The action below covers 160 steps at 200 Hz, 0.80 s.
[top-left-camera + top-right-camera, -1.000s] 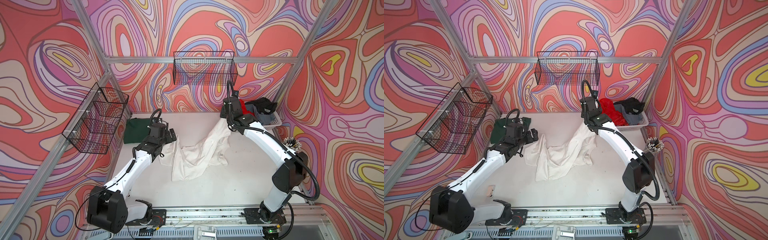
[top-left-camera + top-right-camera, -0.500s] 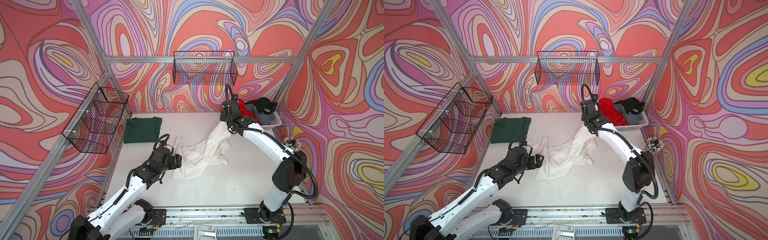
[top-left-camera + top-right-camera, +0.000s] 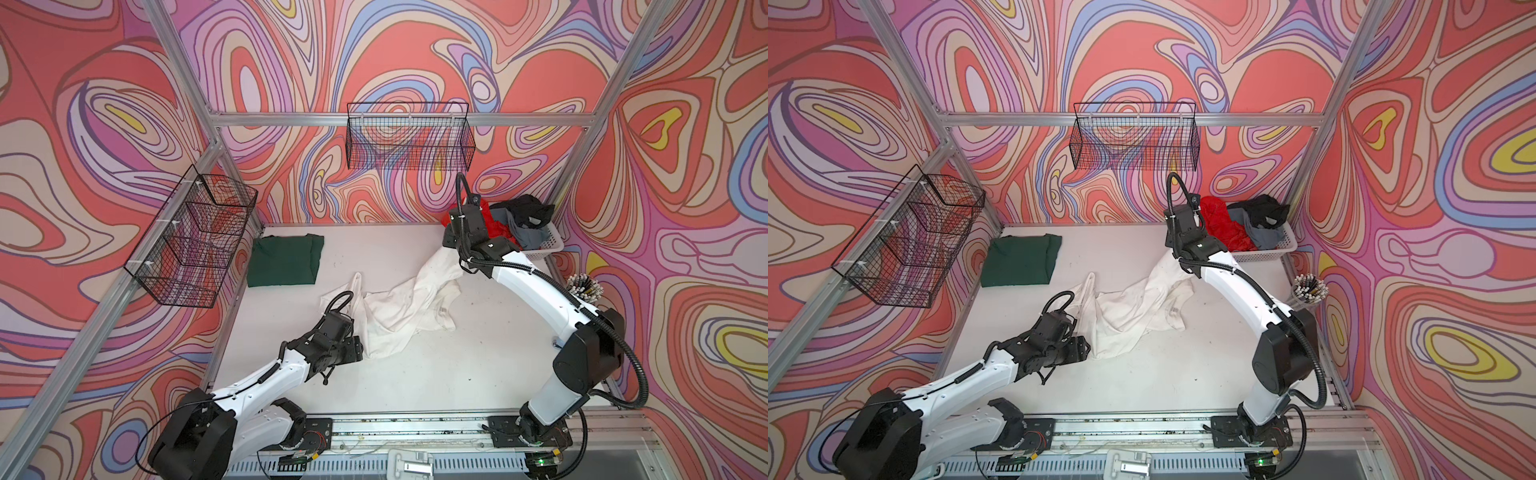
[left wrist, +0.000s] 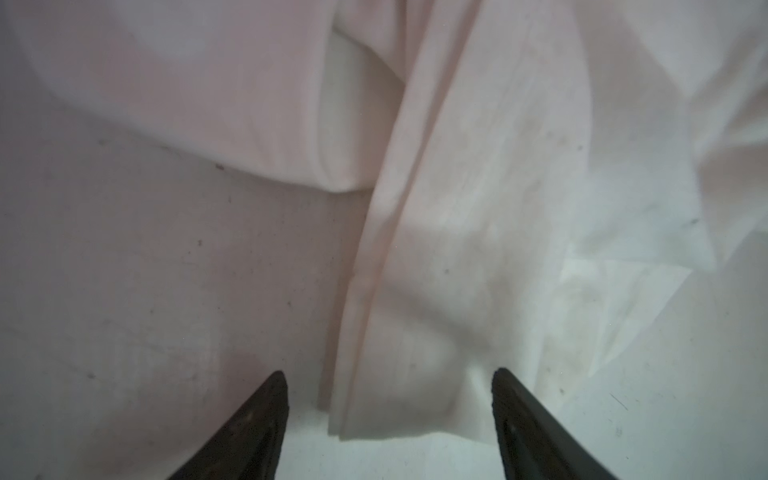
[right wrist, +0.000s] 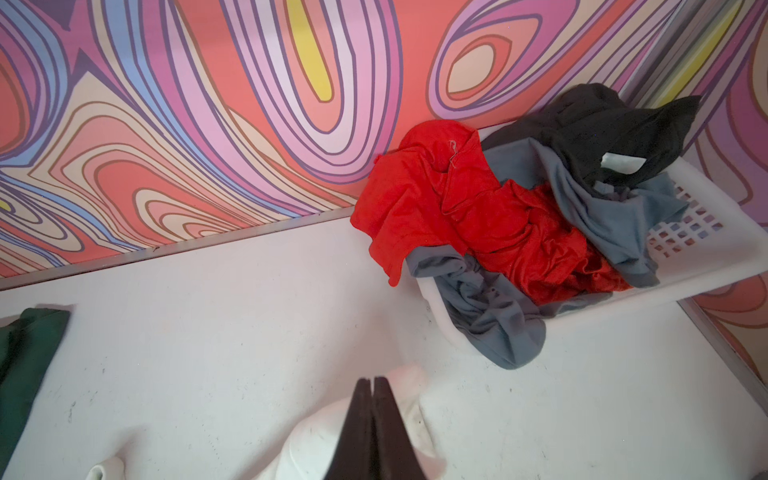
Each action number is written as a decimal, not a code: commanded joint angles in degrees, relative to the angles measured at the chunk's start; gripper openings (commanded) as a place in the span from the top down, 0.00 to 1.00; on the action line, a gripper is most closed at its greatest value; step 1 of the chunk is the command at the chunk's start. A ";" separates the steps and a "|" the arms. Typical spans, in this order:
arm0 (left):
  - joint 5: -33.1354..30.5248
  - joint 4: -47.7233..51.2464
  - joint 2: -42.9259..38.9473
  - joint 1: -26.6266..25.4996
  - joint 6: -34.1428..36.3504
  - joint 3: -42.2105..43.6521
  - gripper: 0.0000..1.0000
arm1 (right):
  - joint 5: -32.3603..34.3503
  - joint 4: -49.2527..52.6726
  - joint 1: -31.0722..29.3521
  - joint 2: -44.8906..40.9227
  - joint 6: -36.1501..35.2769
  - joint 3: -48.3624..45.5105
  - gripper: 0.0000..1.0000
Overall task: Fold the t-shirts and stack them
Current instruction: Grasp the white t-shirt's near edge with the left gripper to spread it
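While right fingers [image 5: 358, 428] pinch the white t-shirt [image 3: 399, 307], left fingers [image 4: 249, 428] gape astride its edge.

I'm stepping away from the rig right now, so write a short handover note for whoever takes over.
Left tool: open, jaws either side of an edge of the white t-shirt, not gripping.
Right tool: shut on the white t-shirt's far end, raised beside the basket.
Done: dark green t-shirt folded, far left of the table.
Left: fold and stack the white t-shirt; then red t-shirt, grey t-shirt, black t-shirt, all crumpled in the basket.
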<state>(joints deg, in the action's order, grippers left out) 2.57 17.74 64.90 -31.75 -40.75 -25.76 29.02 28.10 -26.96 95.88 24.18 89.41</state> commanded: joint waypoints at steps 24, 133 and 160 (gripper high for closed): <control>2.11 -5.61 5.53 -0.51 -1.43 -0.26 0.45 | -0.26 0.03 0.25 -3.84 1.32 -4.05 1.00; -5.90 4.52 -6.45 -0.70 3.17 -11.16 1.00 | 1.98 -1.30 1.04 -12.06 0.11 -10.21 1.00; -9.88 7.98 -10.64 -0.73 7.62 -19.20 1.00 | 2.31 0.21 1.05 -17.91 -0.34 -11.41 1.00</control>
<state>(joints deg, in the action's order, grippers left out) -0.78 20.27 57.93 -32.32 -38.35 -38.24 29.52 27.88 -26.15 84.12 24.49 78.48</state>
